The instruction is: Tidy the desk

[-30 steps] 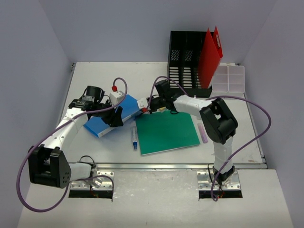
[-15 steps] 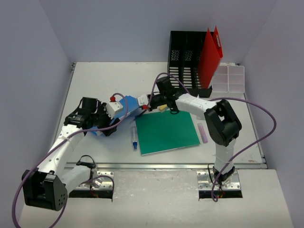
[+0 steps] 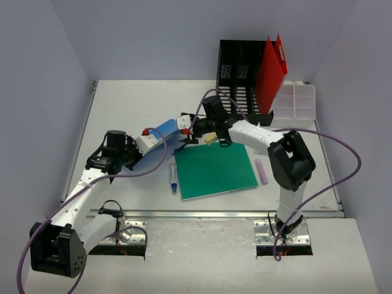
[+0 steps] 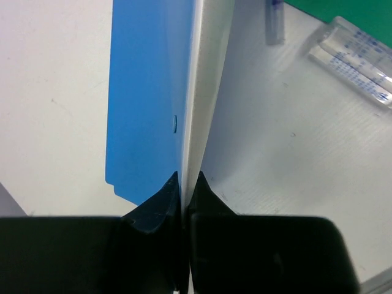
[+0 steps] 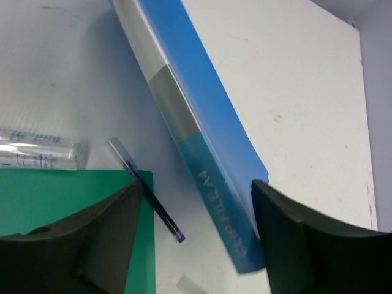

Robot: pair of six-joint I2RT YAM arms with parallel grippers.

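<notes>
A blue A4 folder [image 3: 164, 130] is tilted up off the white desk [image 3: 122, 104] at centre left. My left gripper [image 3: 135, 157] is shut on its near-left edge; in the left wrist view the jaws [image 4: 186, 181] pinch the thin blue and white cover [image 4: 147, 92]. My right gripper [image 3: 185, 130] stands open at the folder's far-right end. In the right wrist view the blue spine [image 5: 211, 190] passes between the spread fingers [image 5: 196, 187] without being squeezed.
A green folder [image 3: 214, 170] lies flat at centre, with a pen [image 3: 174, 177] at its left edge and a purple item [image 3: 261, 171] to its right. A black mesh file holder [image 3: 242, 82] with a red folder [image 3: 269, 73] and a clear compartment box [image 3: 295, 101] stand at the back right.
</notes>
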